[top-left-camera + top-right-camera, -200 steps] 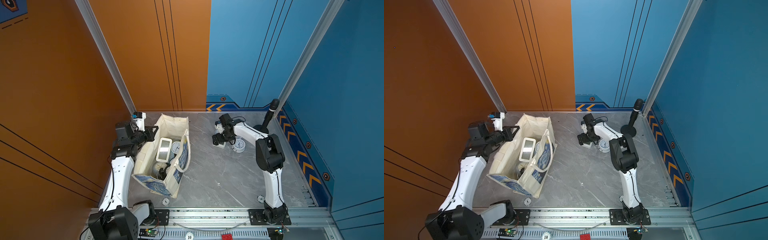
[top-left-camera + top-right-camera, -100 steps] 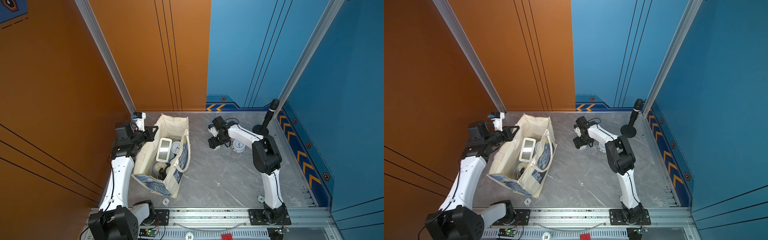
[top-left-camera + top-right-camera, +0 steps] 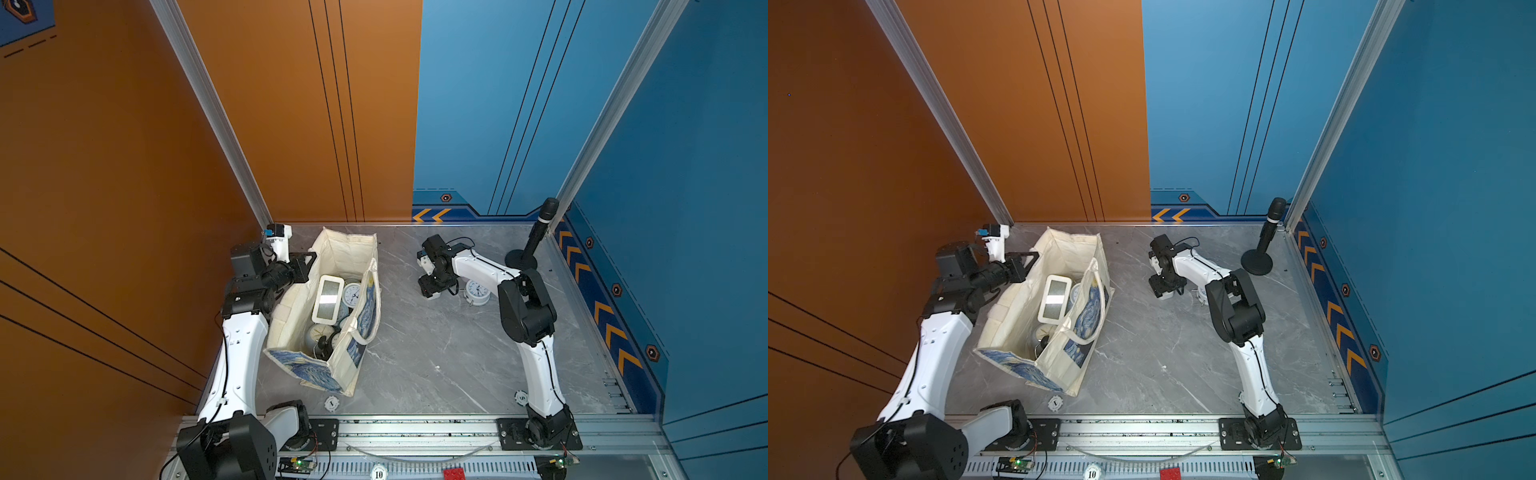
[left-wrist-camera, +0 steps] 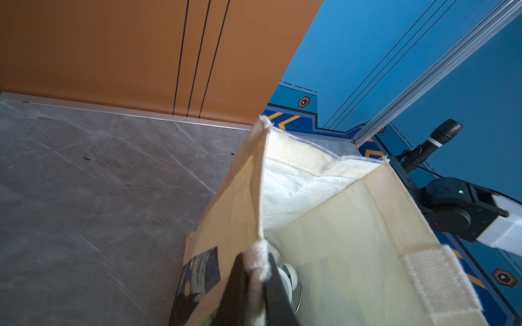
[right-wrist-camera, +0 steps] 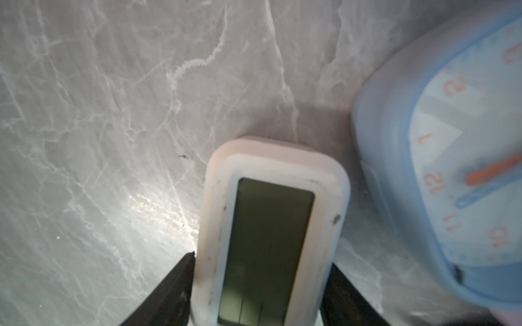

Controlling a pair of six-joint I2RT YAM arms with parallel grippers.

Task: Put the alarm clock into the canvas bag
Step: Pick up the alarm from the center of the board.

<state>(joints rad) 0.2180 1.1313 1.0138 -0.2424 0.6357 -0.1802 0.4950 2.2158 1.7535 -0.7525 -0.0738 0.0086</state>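
left gripper: pinching the canvas bag at its rim; bag open | right gripper: jaws flank the white alarm clock; cannot tell whether gripped | alarm clock: on the table; beside a blue clock; well apart from the canvas bag
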